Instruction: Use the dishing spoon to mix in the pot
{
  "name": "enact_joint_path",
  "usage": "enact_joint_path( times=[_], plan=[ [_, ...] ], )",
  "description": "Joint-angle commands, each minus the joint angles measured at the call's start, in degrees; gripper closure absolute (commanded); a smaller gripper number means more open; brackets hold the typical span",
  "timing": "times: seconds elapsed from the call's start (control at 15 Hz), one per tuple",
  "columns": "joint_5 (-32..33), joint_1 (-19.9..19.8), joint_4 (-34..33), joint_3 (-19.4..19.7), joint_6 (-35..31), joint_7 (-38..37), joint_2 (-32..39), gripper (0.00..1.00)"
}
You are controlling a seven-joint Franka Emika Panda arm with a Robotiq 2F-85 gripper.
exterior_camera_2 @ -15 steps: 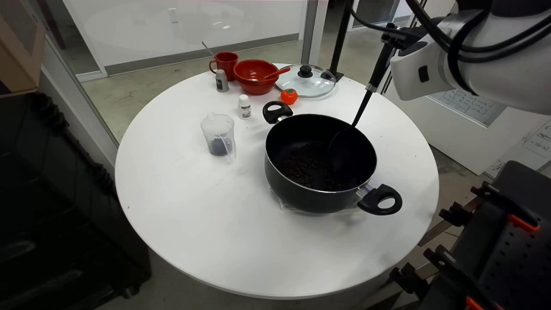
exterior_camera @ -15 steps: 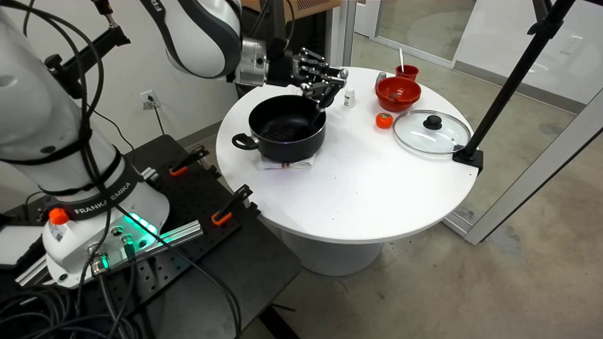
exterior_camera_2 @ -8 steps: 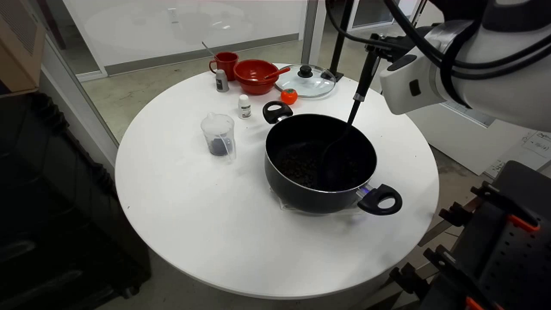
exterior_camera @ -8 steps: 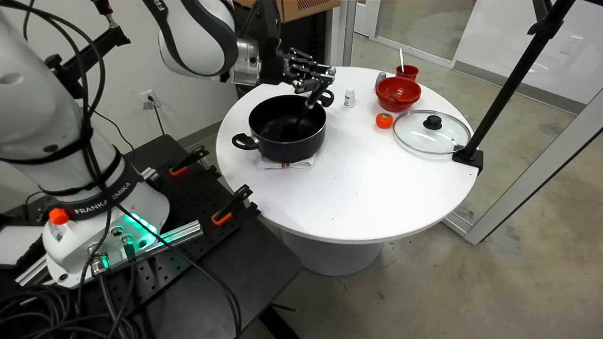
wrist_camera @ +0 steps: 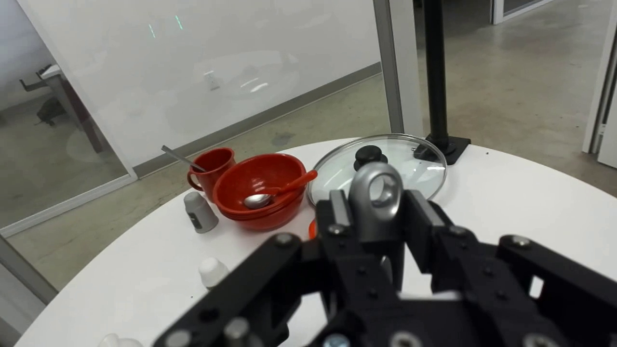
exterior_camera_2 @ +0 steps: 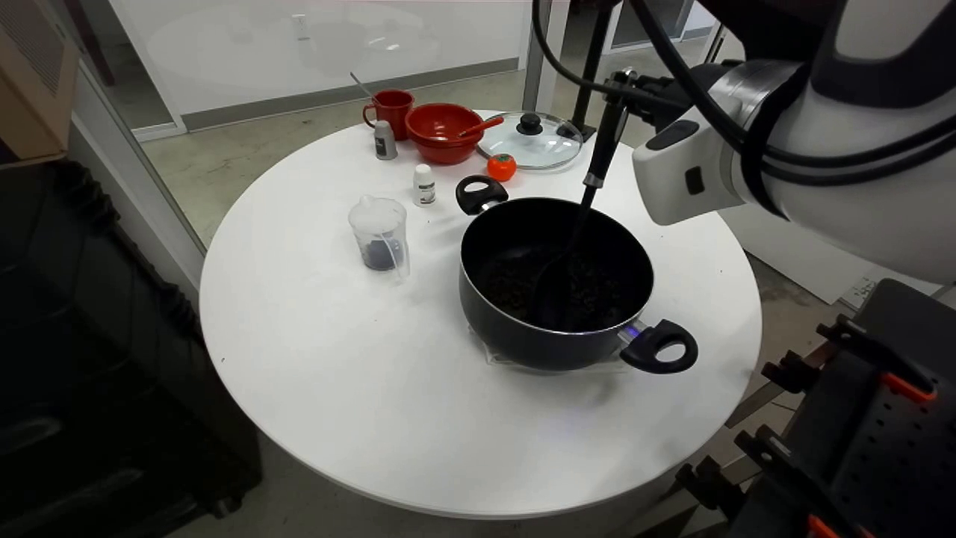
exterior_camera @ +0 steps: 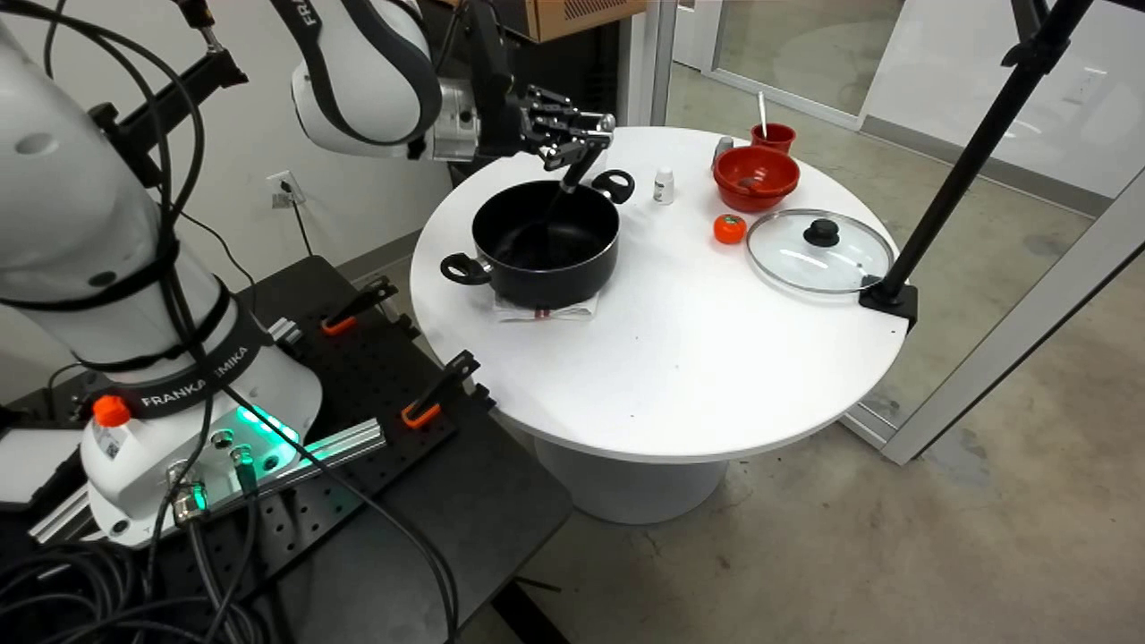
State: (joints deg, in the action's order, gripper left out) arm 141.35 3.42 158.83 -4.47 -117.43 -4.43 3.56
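The black pot (exterior_camera_2: 549,345) stands on the white table, with small dark pieces (exterior_camera_2: 594,295) over its bottom. The dishing spoon (exterior_camera_2: 602,153) leans into it, its dark head down among those pieces and its handle rising past the far rim. In the wrist view my gripper (wrist_camera: 381,212) is shut on the top of that handle, whose grey looped end (wrist_camera: 375,207) sticks up between the two fingers. An exterior view has the gripper (exterior_camera: 586,136) just above the rim of the pot (exterior_camera: 550,291), near one of its side handles.
A folded cloth (exterior_camera: 546,313) lies under the pot. Around it on the table are a clear measuring cup (exterior_camera_2: 373,224), a white bottle (exterior_camera_2: 424,187), a grey shaker (exterior_camera_2: 385,142), a red mug (exterior_camera_2: 394,110), red bowls (exterior_camera_2: 448,152), a tomato (exterior_camera_2: 501,168) and the glass lid (exterior_camera_2: 526,153).
Still gripped, the spoon has swept across the inside of the pot, its head shifting from beside one wall towards the middle. The arm has moved along with it. The pot has stayed put.
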Motion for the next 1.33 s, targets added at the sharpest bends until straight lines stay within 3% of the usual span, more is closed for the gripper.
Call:
enact_joint_path(
  times=[0.0,0.67,1.27],
  plan=[
    [-0.5,1.8,-0.02,-1.7,7.4,-3.27,3.48,0.92],
    [0.38,2.2,0.01,-2.32,23.94,-7.87,10.81,0.92],
    [0.2,1.63,-0.53,-1.98,32.07,-11.0,14.35,0.92]
  ],
)
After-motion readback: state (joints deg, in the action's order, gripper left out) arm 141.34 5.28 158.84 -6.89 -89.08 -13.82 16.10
